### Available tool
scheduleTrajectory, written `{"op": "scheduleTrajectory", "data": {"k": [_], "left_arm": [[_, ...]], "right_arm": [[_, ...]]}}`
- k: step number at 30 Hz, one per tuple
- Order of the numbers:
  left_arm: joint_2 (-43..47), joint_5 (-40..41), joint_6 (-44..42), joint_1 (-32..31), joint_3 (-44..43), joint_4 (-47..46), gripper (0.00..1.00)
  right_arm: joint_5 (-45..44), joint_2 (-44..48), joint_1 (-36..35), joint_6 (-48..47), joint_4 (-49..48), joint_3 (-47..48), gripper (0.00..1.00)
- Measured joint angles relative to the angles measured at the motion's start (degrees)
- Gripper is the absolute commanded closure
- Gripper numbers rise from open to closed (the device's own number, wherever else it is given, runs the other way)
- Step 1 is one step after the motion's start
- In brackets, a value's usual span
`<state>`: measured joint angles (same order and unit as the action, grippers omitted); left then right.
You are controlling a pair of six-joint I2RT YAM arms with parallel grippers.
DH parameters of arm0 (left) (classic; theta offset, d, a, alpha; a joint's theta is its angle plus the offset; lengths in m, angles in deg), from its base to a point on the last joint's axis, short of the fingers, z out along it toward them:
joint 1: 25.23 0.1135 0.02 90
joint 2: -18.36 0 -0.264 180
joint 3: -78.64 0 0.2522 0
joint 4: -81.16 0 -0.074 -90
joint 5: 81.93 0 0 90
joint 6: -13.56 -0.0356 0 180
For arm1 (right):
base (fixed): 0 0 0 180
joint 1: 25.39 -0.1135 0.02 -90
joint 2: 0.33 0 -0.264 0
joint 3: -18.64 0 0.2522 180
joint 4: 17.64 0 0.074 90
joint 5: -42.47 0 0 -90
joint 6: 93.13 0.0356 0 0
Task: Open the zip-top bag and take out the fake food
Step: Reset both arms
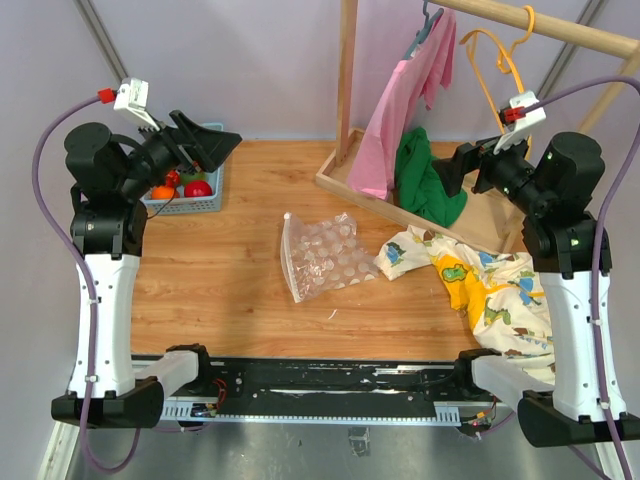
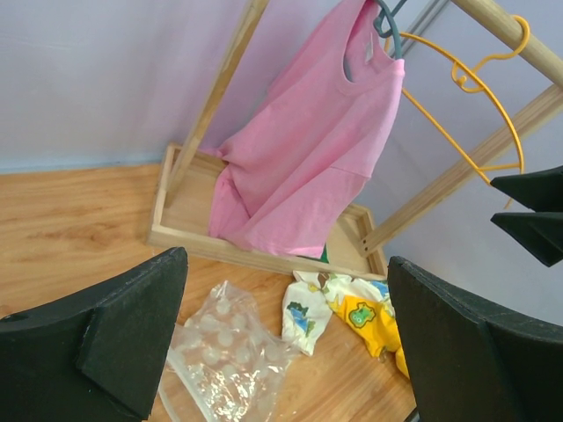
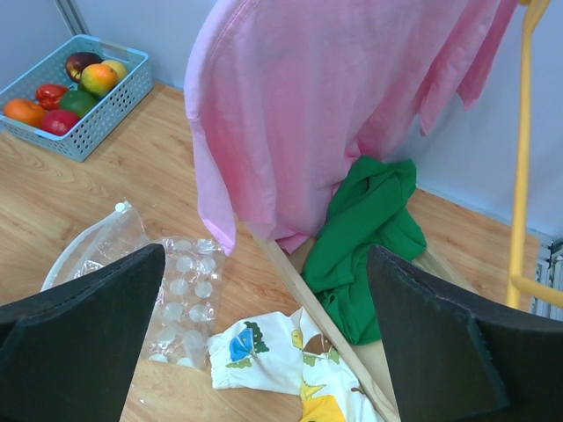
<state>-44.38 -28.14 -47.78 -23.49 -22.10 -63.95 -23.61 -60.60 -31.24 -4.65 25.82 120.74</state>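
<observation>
The zip-top bag is lying flat on the wooden table, near its middle. Its white zip strip is running along the left edge, and faint pale dots are showing through the clear plastic. The fake food is sitting well apart from the bag, piled in a light blue basket at the far left of the table. Red, orange, green, yellow and dark pieces are showing there in the right wrist view. The left tool is hanging in the air above that basket with its fingers spread wide and nothing between them. The right tool is hovering in front of the wooden clothes rack, its fingers also spread wide and gripping nothing. A pink shirt is hanging from the rack's bar beside a yellow hanger. A green cloth is slumping in the rack's base tray. A yellow-and-white cartoon-print cloth is lying crumpled on the table just right of the bag, its near corner touching or almost touching the plastic.
</observation>
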Motion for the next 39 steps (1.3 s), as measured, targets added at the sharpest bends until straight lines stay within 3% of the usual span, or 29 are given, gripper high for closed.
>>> {"op": "scheduleTrajectory", "data": {"k": [39], "left_arm": [[-0.24,0.02,0.0,-0.02,1.29,0.0,0.01]], "right_arm": [[0.04,1.11,0.0,0.0,-1.62,-2.89,0.02]]}}
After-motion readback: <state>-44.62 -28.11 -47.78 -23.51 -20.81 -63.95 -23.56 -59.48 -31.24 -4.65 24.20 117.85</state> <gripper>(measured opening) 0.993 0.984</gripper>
